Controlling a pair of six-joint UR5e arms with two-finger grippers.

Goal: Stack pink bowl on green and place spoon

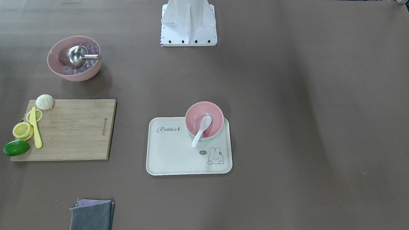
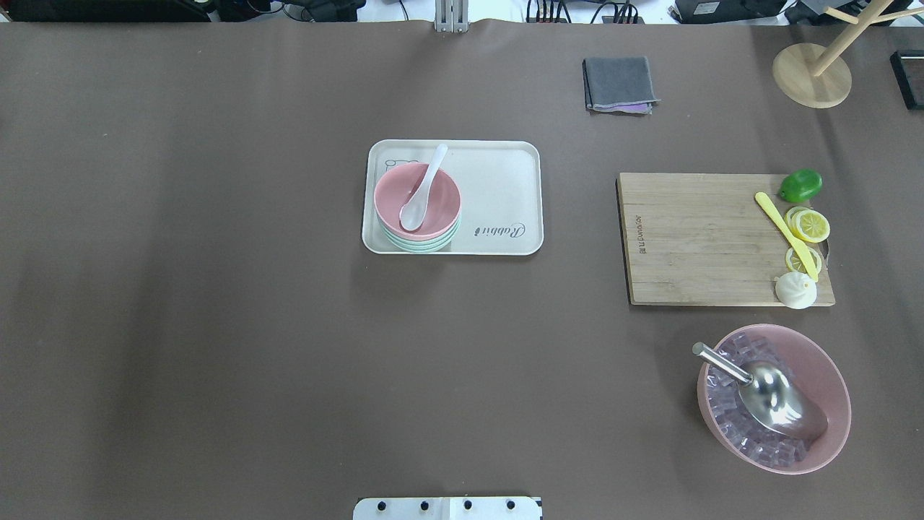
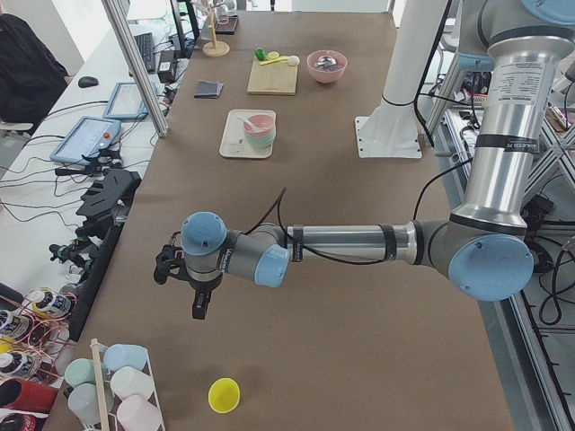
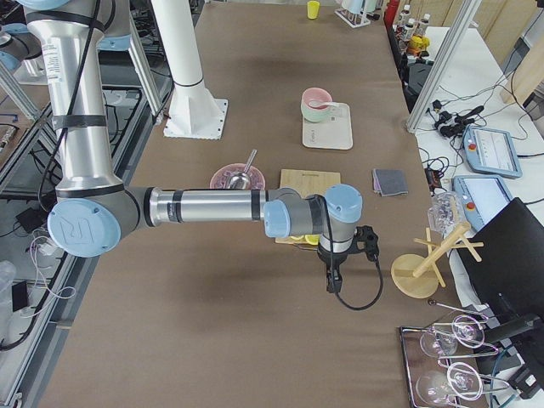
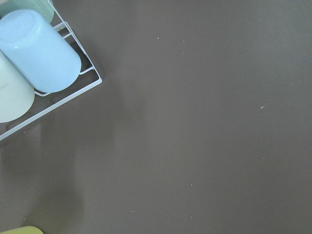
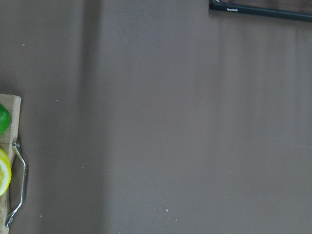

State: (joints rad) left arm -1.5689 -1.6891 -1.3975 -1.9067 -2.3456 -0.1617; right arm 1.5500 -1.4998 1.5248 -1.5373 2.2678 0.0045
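Pink bowl sits nested in the green bowl at the 9 o'clock end of the tray. Both bowls are round, smooth, plastic-looking. The glossy white spoon lies inside, handle over the rim toward 1 o'clock. Looks finished to me. My left gripper and right gripper hang at opposite table ends, well away; can't tell if either's open or closed. The stack's slightly nearer my left.

A robotics lab, judging by the teach pendant and aluminium framing beside the table
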